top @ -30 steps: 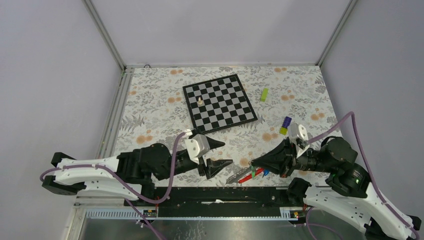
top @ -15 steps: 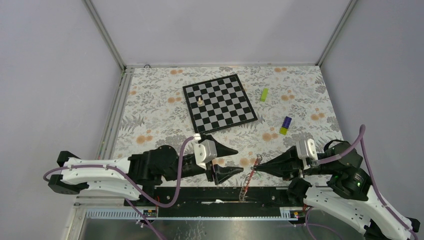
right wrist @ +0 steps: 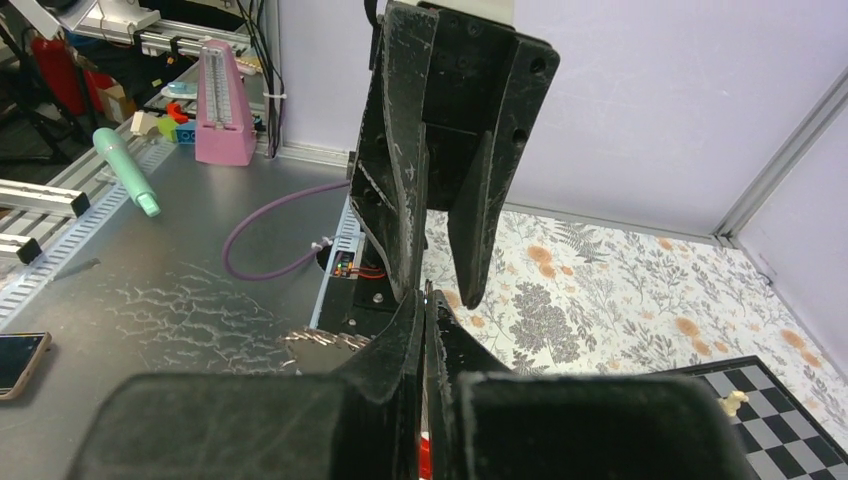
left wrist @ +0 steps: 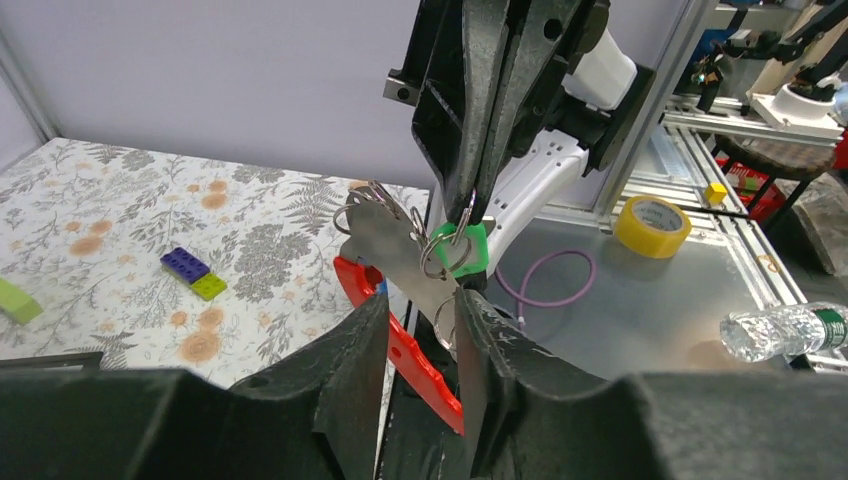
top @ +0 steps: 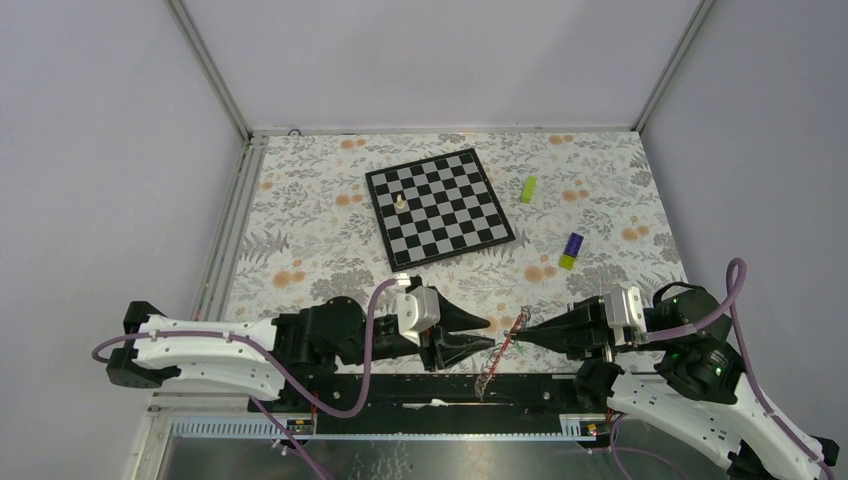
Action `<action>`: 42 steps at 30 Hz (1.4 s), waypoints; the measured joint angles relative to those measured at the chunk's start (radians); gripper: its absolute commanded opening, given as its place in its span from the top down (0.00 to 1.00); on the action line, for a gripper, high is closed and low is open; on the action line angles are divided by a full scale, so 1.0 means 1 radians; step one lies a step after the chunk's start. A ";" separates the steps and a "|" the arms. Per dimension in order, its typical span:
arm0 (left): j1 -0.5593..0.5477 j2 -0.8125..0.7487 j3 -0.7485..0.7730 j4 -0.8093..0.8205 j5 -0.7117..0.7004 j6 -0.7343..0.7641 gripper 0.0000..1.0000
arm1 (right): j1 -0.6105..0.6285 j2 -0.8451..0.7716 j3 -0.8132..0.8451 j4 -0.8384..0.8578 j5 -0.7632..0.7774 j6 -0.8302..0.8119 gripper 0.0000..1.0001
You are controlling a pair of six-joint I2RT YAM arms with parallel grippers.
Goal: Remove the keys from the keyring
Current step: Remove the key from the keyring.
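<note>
My right gripper (top: pixel 512 334) is shut on the keyring (left wrist: pixel 432 262) and holds it in the air above the table's near edge. From the ring hang a silvery key (left wrist: pixel 385 240), a green-headed key (left wrist: pixel 468 246), a red strap (left wrist: pixel 405 340) and a short chain (top: pixel 487 378). My left gripper (top: pixel 490 333) faces the right one tip to tip. Its jaws (left wrist: pixel 422 305) stand partly apart, with the lower end of the silvery key just beyond the fingertips. In the right wrist view the right gripper (right wrist: pixel 424 298) is pressed shut and a jagged key edge (right wrist: pixel 320 338) shows beside it.
A chessboard (top: pixel 440 205) with one small pale piece (top: pixel 400 201) lies at the back. A lime-green block (top: pixel 528 188) and a purple-and-yellow block (top: pixel 571 250) lie to its right. A black rail (top: pixel 400 388) runs along the near edge.
The right gripper has kept the keyring in the air and turned a little. The left gripper has moved right up to it and narrowed its jaws.
</note>
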 measured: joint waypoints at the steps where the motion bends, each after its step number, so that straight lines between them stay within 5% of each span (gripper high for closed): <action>1: 0.000 0.003 -0.006 0.011 0.000 -0.002 0.66 | 0.000 -0.001 -0.003 0.007 0.000 0.000 1.00; 25: 0.000 0.051 -0.076 0.210 0.027 -0.037 0.64 | 0.000 -0.015 -0.035 0.093 -0.035 0.013 1.00; 32: 0.000 0.057 -0.076 0.221 0.040 -0.041 0.55 | 0.000 -0.026 -0.043 0.110 -0.045 0.022 1.00; 42: 0.000 0.068 -0.076 0.250 0.063 -0.042 0.62 | 0.000 -0.026 -0.046 0.122 -0.088 0.031 1.00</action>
